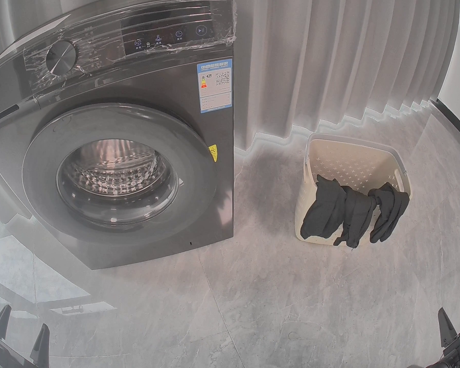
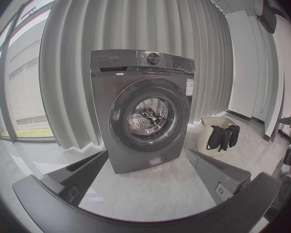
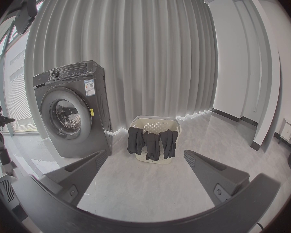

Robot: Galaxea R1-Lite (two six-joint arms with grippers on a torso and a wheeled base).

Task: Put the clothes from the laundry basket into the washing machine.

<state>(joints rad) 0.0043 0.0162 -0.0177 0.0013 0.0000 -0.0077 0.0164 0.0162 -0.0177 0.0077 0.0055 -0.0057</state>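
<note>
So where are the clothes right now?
In the head view the dark clothes hang over the near rim of the cream laundry basket, on the floor right of the washing machine, in front of the curtain.

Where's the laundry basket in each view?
Head view: laundry basket on the floor, right of the washing machine.
Left wrist view: laundry basket beside the machine, before the curtain.
Right wrist view: laundry basket straight ahead, beyond the right tool.
Shared landmark: black clothes draped over its rim.

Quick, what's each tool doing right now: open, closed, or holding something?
Left tool: open, holding nothing.
Right tool: open, holding nothing.
</note>
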